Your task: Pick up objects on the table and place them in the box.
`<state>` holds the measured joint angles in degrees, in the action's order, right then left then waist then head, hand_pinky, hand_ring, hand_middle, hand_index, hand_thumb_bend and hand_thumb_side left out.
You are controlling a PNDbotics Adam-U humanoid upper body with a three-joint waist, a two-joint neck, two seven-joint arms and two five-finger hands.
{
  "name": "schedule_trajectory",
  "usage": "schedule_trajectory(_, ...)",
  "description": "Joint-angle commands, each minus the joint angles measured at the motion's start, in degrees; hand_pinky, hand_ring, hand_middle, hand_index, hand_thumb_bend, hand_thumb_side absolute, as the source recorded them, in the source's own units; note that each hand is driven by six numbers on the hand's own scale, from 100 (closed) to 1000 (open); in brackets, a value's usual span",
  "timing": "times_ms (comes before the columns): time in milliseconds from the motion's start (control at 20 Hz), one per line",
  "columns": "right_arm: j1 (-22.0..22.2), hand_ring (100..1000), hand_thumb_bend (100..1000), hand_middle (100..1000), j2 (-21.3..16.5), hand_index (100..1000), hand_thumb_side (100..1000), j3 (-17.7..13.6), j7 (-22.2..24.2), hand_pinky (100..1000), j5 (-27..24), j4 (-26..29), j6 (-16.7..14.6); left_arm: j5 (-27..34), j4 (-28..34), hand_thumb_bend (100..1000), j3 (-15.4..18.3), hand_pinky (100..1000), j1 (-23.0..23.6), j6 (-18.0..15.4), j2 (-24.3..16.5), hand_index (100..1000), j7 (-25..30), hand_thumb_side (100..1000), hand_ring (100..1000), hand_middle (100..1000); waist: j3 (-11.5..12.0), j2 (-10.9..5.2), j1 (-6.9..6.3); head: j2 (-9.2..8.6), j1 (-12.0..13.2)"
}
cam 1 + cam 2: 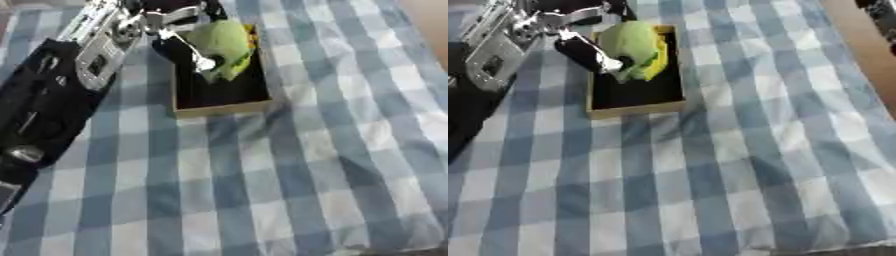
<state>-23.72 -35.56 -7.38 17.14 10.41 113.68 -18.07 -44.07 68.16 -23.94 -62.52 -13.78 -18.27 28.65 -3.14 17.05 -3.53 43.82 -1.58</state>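
Note:
A tan box with a black inside stands at the upper middle of the checked cloth. A soft green object sits over the box's far half, with a yellow piece showing at its right side. My left hand comes in from the upper left, and its fingers are curled round the green object. One dark finger runs down the object's left side to a pale tip. I cannot tell whether the object rests on the box floor or hangs above it. A part of my right hand shows at the top right corner.
My left forearm, black with a silver wrist, lies along the left edge. The blue and white checked cloth covers the table in front of the box. A brown strip runs beyond the cloth's right edge.

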Motion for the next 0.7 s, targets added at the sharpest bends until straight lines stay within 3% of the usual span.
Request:
schedule_trajectory(50, -0.83, 696, 100, 691, -0.83, 772, 916, -0.54, -0.12, 555, -0.42, 0.91, -0.09, -0.82, -1.2, 372, 1.37, 851, -0.94, -2.26, 0.01, 889, -0.93, 675, 905, 822, -0.06, -0.95, 0.4, 0.29, 0.18)
schedule_trajectory(200, -0.75, 695, 100, 691, -0.75, 772, 915, -0.61, -0.16, 555, -0.41, 0.91, -0.08, -3.77, -1.77, 449, 1.69, 881, -1.01, -3.32, -0.06, 922, -2.01, 714, 937, 869, -0.06, -0.94, 0.4, 0.29, 0.14)
schedule_trajectory(550, -0.66, 695, 100, 691, -0.52, 772, 914, -0.71, -0.2, 555, -0.46, 0.91, -0.1, -13.75, -2.6, 679, 2.3, 928, -0.68, -3.11, 0.27, 942, -3.04, 561, 972, 906, -0.02, -0.99, 0.59, 0.29, 0.2)
schedule_trajectory(700, -0.61, 695, 100, 691, -0.4, 772, 914, -0.78, -0.24, 554, -0.47, 0.91, -0.09, -16.68, -2.35, 698, 2.66, 936, -0.6, -2.48, 0.42, 942, -4.18, 538, 977, 908, 0.0, -0.98, 0.73, 0.29, 0.23)
